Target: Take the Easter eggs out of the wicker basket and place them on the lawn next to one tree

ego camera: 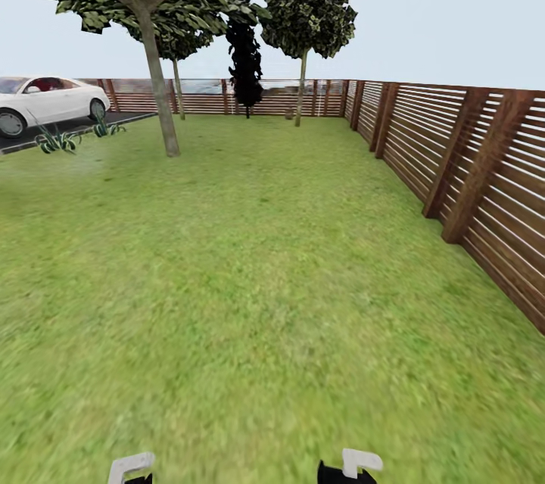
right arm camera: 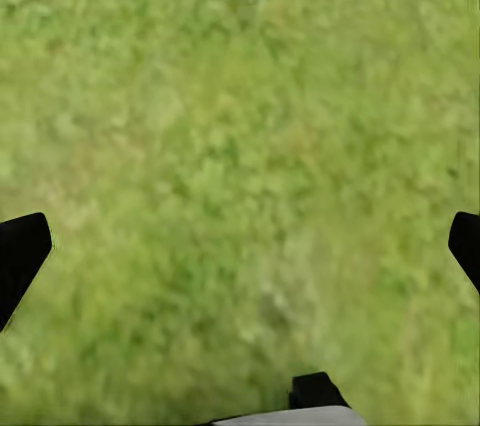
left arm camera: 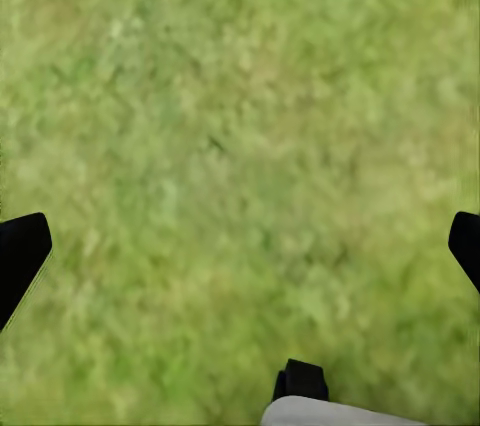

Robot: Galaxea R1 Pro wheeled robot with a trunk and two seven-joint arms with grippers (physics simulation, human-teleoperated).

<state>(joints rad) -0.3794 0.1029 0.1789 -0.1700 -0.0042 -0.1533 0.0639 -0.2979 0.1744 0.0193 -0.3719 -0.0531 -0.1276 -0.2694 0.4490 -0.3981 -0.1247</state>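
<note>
Left gripper [left arm camera: 240, 246]: fingers spread wide, empty, over grass. Right gripper [right arm camera: 240, 246]: likewise spread and empty. The lawn [ego camera: 250, 279] is bright green and mottled. One pale-trunked tree [ego camera: 155, 67] stands at 11 o'clock; two more [ego camera: 301, 90] [ego camera: 179, 86] and one black cypress [ego camera: 245, 64] at 12. One slatted fence [ego camera: 469, 166] runs at 2 o'clock; one white car [ego camera: 45, 101] at 10.

Left end effector [left arm camera: 240, 246] & right end effector [right arm camera: 240, 246]: black fingers, white-grey housings.
</note>
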